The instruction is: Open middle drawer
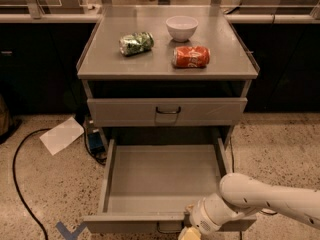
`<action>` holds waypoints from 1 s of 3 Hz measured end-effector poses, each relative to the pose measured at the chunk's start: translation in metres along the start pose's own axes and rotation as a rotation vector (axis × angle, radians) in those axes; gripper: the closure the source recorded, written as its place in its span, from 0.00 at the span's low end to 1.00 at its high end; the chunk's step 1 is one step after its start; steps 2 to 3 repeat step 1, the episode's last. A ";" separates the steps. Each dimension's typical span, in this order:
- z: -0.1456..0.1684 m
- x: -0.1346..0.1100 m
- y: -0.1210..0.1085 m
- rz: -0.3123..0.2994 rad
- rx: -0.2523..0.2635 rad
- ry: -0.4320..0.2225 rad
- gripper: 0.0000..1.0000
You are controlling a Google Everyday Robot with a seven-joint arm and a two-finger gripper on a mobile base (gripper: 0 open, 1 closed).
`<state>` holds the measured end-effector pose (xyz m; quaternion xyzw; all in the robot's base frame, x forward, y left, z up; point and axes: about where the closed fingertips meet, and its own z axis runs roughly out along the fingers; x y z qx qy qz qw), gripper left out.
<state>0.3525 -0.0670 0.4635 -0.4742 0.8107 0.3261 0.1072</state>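
The middle drawer (162, 176) is pulled far out of the grey cabinet, and its plain grey tray shows bare. Its low front panel (132, 223) lies at the bottom edge of the view, with the small dark handle (167, 229) just showing. My gripper (191, 232) is at the front panel, just right of the handle and partly cut off by the bottom edge. The white arm (270, 201) comes in from the right. The top drawer (167, 111), with a taller front, is shut above it.
On the cabinet top (110, 64) stand a white bowl (181, 27), a crushed green can (136, 43) and a red can (191, 57) on its side. A white sheet (61, 135), a blue item (95, 141) and a black cable (17, 179) lie on the floor at left.
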 end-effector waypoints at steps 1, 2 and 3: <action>0.000 0.000 0.000 0.000 0.000 0.000 0.00; 0.000 0.000 0.000 0.000 0.000 0.000 0.00; 0.000 0.000 0.000 0.000 0.000 0.000 0.00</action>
